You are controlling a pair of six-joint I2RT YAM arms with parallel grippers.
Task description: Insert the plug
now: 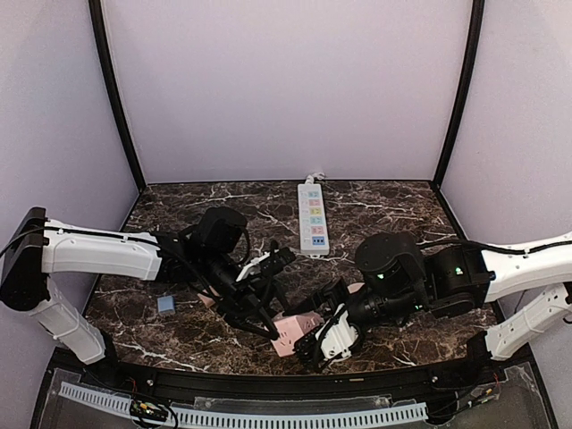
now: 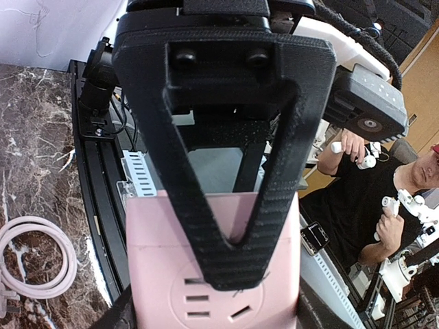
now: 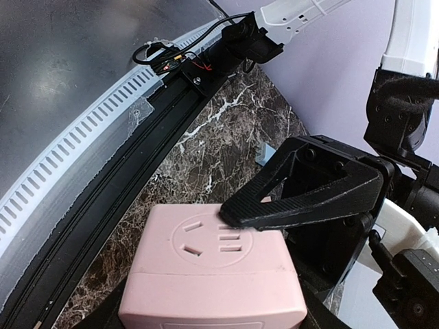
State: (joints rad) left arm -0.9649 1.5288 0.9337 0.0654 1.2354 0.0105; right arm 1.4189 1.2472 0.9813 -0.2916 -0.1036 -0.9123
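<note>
Pink plug block (image 1: 285,335) is held in the air above the table, near the front edge of the marble table (image 1: 384,210), right in the middle where both arms meet. From the top camera the left gripper (image 1: 268,323) comes at it from the left and the right gripper (image 1: 315,344) from the right, so the block is basically sandwiched between the two claws.

Left wrist cam: the block fills the bottom of the frame, slotted face toward the lens. Dark finger edges hug both its sides at the lower corners, so that claw looks clamped onto it at about the block's width. A black triangular finger (image 2: 230,264) from the other arm lies flat across the face, its tip touching just above the slots.

Right wrist cam is pretty much the same deal. The block is low in the frame, slotted face up, with dark edges tight on either side, so this one is gripping it too. The opposite arm's triangular finger (image 3: 302,205) reaches in from the right, its tip resting on the face by the slots.

The white power strip (image 1: 313,217) lies well apart at the back of the table. A pale cable (image 2: 38,257) is coiled on the marble beside the block, and a small blue square (image 1: 166,304) sits off to the left.
</note>
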